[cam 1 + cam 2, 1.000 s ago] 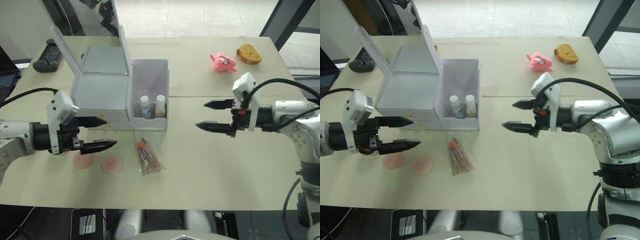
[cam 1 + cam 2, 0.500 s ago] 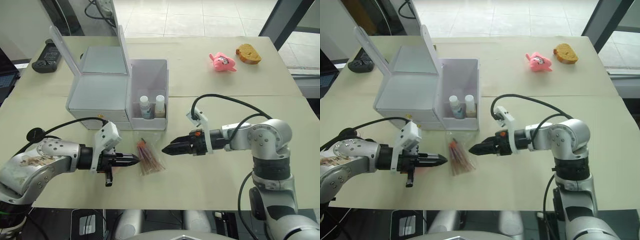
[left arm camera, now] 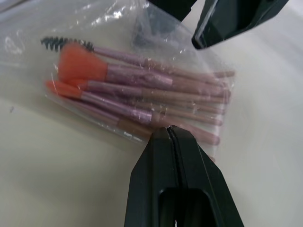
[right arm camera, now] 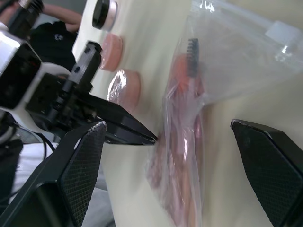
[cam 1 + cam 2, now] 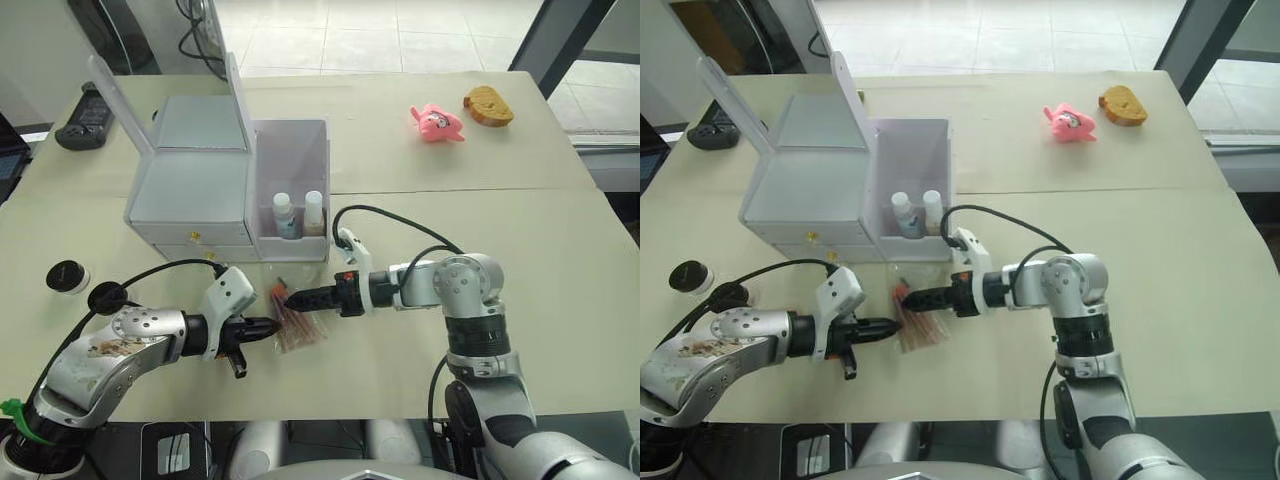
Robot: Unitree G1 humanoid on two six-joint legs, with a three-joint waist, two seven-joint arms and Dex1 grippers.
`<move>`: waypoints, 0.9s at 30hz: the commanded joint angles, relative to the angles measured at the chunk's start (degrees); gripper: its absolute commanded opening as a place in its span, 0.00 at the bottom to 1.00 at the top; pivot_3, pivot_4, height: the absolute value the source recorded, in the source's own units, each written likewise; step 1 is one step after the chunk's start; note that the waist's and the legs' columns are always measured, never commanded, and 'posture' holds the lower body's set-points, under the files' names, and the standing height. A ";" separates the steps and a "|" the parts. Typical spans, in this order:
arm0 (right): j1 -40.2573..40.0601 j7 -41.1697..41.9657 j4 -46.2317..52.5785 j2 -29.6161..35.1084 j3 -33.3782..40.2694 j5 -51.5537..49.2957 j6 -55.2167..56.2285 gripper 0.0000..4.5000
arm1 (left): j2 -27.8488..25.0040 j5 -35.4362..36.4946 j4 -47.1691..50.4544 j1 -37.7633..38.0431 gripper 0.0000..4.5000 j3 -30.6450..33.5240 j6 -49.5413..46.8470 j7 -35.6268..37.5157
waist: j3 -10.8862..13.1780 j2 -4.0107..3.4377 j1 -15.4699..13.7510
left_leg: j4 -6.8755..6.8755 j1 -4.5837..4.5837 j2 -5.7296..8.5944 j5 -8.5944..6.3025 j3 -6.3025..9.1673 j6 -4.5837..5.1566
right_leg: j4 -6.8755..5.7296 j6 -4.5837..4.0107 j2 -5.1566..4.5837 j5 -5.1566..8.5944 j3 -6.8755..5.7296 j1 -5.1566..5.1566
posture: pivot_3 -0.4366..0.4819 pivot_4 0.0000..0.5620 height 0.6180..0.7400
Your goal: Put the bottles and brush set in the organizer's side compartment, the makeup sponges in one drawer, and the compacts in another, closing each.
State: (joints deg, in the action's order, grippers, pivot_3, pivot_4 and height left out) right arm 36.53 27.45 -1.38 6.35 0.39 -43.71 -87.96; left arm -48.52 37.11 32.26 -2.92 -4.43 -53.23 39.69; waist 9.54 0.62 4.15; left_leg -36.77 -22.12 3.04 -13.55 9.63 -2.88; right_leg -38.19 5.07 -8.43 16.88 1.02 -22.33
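Head stereo pair: high, facing forward and down over the table point(image 5: 560, 300), whole scene shared. Left wrist view: very close, looking along its fingers point(image 3: 177, 179) at the brush set point(image 3: 142, 99). Right wrist view: close, low, facing the same brush set from the opposite side

Silver-grey metal arms with rounded joints, white box-shaped wrist modules, loose black cables. Black two-finger left gripper point(image 5: 272, 325) and right gripper point(image 5: 293, 298), pointed, with textured finger pads.
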 commanded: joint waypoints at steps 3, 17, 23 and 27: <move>3.33 -0.52 -10.35 -3.60 -3.96 3.90 2.79 1.00 | 0.67 -0.83 0.26 1.47 0.01 1.69 0.17 -0.79 | -0.09 -0.01 0.01 | 0.01 0.07 -0.03 0.00 0.00 0.00 | -0.01 0.00 0.02 0.00 0.00 0.04 | 0.48 0.27 1.00; 4.97 2.14 -19.04 -4.00 -7.24 7.91 4.82 0.41 | 0.72 -1.86 -0.14 3.47 0.00 3.33 0.28 -0.63 | -0.90 -0.08 -0.15 | 0.13 0.27 -0.03 -0.02 -0.04 0.03 | 0.01 0.00 0.03 0.00 0.08 0.13 | 0.48 0.27 1.00; 3.80 3.09 -15.91 -3.01 -7.48 7.82 5.74 0.01 | 2.85 -0.20 -1.21 2.86 0.00 4.48 2.22 0.79 | -1.00 -0.07 -0.16 | 0.14 0.29 -0.03 -0.03 -0.04 0.04 | 0.02 0.00 0.03 0.00 0.08 0.16 | 0.48 0.27 1.00; 3.54 4.56 -7.83 0.63 -5.24 5.16 3.04 0.01 | 6.06 5.81 -0.75 1.70 0.00 10.31 3.20 3.07 | -0.99 -0.08 -0.78 | 0.11 0.17 0.00 -0.03 -0.03 0.03 | 0.09 0.00 0.01 0.00 0.08 0.13 | 0.48 0.27 1.00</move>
State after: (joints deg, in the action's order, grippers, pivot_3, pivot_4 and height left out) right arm 41.25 31.73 -11.88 4.89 -5.19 -37.79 -82.32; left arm -43.28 39.06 30.30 0.25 1.37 -52.27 41.28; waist 8.55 0.54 3.37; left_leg -36.69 -22.02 3.06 -13.57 9.60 -2.85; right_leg -38.09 5.07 -8.43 16.88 1.10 -22.23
